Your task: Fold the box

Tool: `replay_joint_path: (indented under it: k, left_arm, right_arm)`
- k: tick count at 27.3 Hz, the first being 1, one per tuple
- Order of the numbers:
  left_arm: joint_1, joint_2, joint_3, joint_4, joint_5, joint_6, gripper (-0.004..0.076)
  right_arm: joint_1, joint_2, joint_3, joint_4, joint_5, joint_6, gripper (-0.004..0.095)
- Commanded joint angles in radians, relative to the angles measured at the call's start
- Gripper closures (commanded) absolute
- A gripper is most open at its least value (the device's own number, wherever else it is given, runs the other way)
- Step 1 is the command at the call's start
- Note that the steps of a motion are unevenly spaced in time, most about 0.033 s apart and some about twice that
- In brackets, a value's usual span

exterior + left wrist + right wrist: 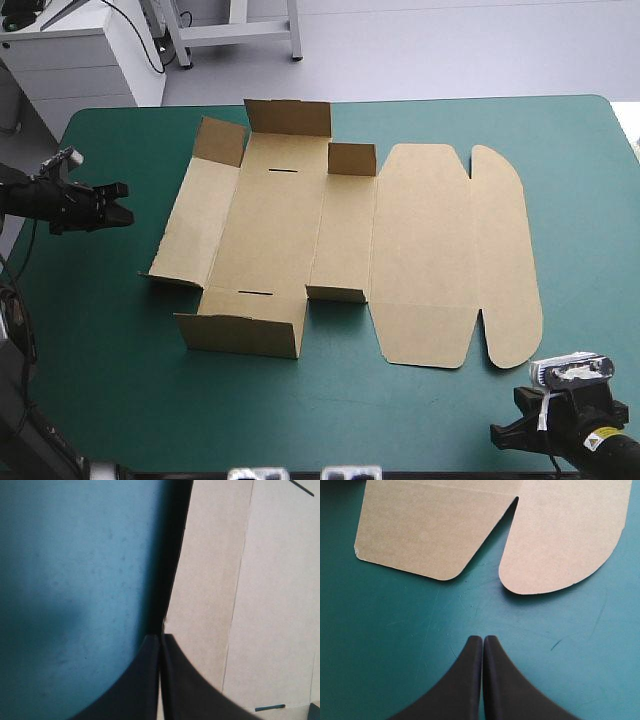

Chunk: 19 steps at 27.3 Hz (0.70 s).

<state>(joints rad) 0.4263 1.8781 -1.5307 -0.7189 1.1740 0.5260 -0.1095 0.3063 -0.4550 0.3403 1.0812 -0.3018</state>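
Observation:
The brown box [340,240] lies mostly flat in the middle of the teal-green table, with several small walls and flaps raised at its left half and its lid panels flat to the right. My left gripper [118,203] hovers left of the box, shut and empty. In the left wrist view its tip [161,636] points at the box's left edge [210,580]. My right gripper [497,434] sits near the table's front right, shut and empty. Ahead of its tip [483,639] lie two rounded lid flaps of the box [560,535], apart from the fingers.
Bare teal-green cover [100,330] surrounds the box on the left, front and right. A white cabinet [70,55] stands beyond the table's far left corner.

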Motion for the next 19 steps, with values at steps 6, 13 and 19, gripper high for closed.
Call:
replay_joint_path:
  k: [6, 13, 19]
  left_arm:
    - [-0.005, -0.043, -0.031, -0.057, 0.022, 0.031, 0.0421]
    - [-0.005, -0.039, -0.031, -0.059, 0.013, 0.031, 0.0154]
    - [-0.005, 0.041, -0.031, -0.059, 0.107, 0.035, 0.0158]
  right_arm:
    - [0.003, 0.007, -0.026, 0.01, -0.052, 0.003, 0.0913]
    - [0.003, 0.007, -0.026, 0.01, -0.052, 0.003, 0.0913]
    - [0.003, 0.007, -0.026, 0.01, -0.052, 0.003, 0.0913]
